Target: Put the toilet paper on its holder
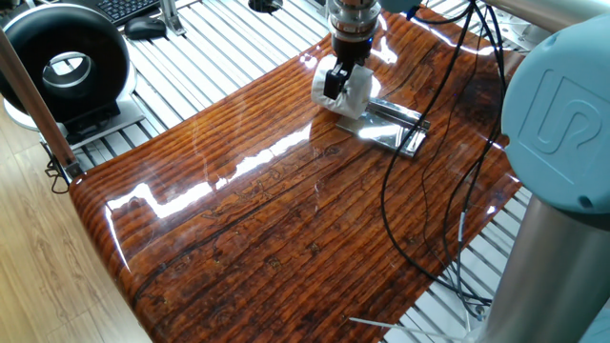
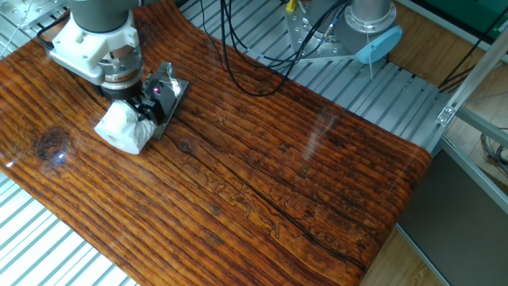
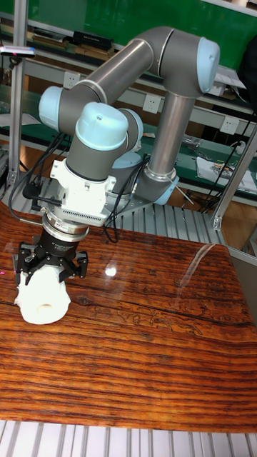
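The white toilet paper [image 1: 351, 95] [image 2: 123, 129] [image 3: 44, 298] is held low over the glossy wooden table [image 1: 286, 219], squeezed between the fingers of my gripper [image 1: 338, 84] [image 2: 131, 107] [image 3: 51, 270], which is shut on it. Its cardboard core faces outward in the tall fixed view. The shiny silver holder [image 1: 393, 127] [image 2: 165, 94] lies flat on the table right beside the roll, touching or nearly touching it. The roll sits at the holder's end, next to it rather than on its bar.
Black cables [image 1: 396, 200] [image 2: 238, 75] trail across the table from the arm. A black round device [image 1: 67, 67] stands off the table's left side. My arm's base [image 2: 367, 24] is mounted behind the table. Slatted aluminium frame surrounds the wood.
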{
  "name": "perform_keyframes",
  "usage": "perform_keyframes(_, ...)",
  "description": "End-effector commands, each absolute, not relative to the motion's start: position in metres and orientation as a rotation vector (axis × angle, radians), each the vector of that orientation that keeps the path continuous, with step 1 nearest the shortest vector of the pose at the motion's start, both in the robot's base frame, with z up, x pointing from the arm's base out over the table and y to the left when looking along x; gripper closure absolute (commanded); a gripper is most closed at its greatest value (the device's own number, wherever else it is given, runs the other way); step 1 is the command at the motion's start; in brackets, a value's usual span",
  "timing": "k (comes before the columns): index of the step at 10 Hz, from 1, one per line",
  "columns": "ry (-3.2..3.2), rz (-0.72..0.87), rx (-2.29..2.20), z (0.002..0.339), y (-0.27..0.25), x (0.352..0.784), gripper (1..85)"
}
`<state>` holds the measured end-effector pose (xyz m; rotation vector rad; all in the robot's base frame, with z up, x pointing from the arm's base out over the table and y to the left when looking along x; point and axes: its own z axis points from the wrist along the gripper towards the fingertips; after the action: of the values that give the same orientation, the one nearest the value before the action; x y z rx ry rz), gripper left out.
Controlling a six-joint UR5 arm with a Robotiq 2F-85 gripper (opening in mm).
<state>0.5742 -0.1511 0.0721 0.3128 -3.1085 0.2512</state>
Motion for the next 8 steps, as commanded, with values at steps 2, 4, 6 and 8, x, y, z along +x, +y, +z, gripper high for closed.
perform_keyframes(2,-3.117,0.229,0.32,0.073,-0.148,0.576,84.7)
perform_keyframes(4,-3.121,0.244,0.361,0.073,-0.15,0.579,84.7)
perform_keyframes(6,-3.12,0.287,0.437,0.074,-0.157,0.584,84.7)
perform_keyframes(8,-3.132,0.265,0.417,0.073,-0.153,0.585,84.7)
